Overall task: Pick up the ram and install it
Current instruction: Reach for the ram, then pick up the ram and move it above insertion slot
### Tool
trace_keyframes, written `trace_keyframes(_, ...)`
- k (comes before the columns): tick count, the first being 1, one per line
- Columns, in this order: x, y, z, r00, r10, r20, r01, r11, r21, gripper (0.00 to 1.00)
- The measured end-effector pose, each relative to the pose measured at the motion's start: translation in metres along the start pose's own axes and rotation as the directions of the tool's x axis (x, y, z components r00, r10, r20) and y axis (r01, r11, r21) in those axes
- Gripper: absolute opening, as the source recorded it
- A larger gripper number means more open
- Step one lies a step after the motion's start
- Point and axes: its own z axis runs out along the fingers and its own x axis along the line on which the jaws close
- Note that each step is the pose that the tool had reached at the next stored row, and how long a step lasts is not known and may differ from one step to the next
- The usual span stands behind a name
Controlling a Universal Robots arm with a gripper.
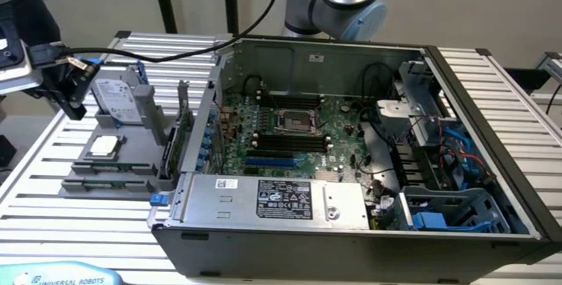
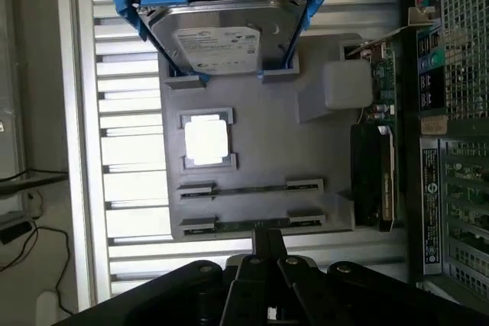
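Two ram sticks stand edge-up in the slots of a grey holder (image 2: 267, 124): one (image 2: 252, 188) beside the other (image 2: 244, 225). They are thin green strips. In the exterior view they sit at the holder's near end, one ram stick (image 1: 112, 166) behind the other (image 1: 105, 184). My gripper (image 2: 267, 240) is shut with nothing in it, its tip over the edge of the nearer stick. Seen from outside, the gripper (image 1: 75, 104) hangs above the holder's near end, high over the sticks. The motherboard's black slots (image 1: 290, 141) lie inside the open computer case (image 1: 491, 101).
The holder also carries a silver hard drive in a blue frame (image 2: 221, 36), a square silver processor chip (image 2: 206, 140) and an upright expansion card (image 2: 378, 181). The case wall (image 1: 202, 120) rises just beside the holder. A black cable (image 1: 158, 53) trails from my wrist. Slatted table (image 1: 52, 232) surrounds everything.
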Motion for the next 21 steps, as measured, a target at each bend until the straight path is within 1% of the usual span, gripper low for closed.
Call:
trace_keyframes(2,0.0002,-0.0005,0.0,1.0,-0.007,-0.0001,0.007,1.0,0.0027,0.11)
trace_keyframes(4,0.0002,-0.0006,0.0,0.9996,-0.029,-0.0011,0.029,0.9996,0.0044,0.11)
trace_keyframes(8,0.0002,-0.0006,0.0004,0.996,-0.09,-0.0038,0.09,0.996,0.0032,0.11)
trace_keyframes(9,0.0002,-0.0007,0.0004,0.9953,-0.096,-0.0041,0.096,0.9953,0.0032,0.11)
trace_keyframes(21,0.0002,-0.0007,0.0005,0.9953,-0.097,-0.0042,0.097,0.9953,0.0031,0.11)
